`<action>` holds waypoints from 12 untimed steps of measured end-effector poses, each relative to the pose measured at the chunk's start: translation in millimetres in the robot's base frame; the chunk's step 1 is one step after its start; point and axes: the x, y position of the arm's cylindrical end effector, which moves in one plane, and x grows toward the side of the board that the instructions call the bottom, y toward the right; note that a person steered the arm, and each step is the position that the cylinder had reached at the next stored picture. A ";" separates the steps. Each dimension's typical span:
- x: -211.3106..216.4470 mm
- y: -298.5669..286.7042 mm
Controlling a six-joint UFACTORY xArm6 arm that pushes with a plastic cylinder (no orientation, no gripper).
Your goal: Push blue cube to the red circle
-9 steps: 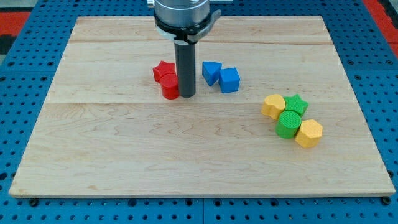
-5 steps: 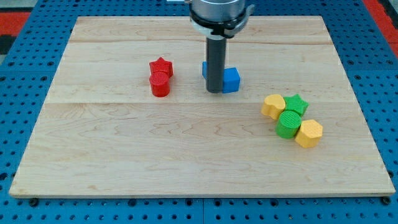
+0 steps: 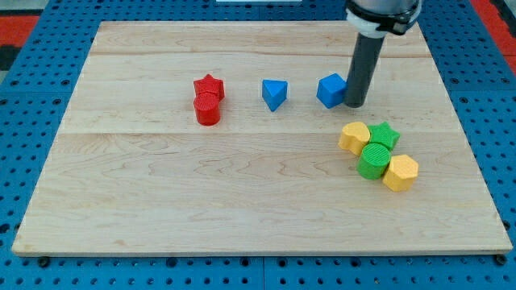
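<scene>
rod upright, my tip [image 3: 355, 105] on table

The board [image 3: 242, 185] is pale wood with fine grain, on a blue pegboard [image 3: 32, 121] dotted with dark holes. The red star [image 3: 210, 85] and red cylinder [image 3: 207, 109] match. The blue cube [image 3: 330, 90] and blue wedge [image 3: 274, 93] share one shade. Two yellow blocks [image 3: 354, 137] and two green blocks [image 3: 374, 160] sit right. The rod [image 3: 363, 68] is dark grey.

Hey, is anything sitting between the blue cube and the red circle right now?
Yes. The other blue block sits roughly on the line from the blue cube to the red circle. My tip is at the cube's right side.
</scene>
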 end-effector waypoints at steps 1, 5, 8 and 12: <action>-27.6 7.0; 1.9 -37.0; 26.9 -71.7; 28.4 -163.1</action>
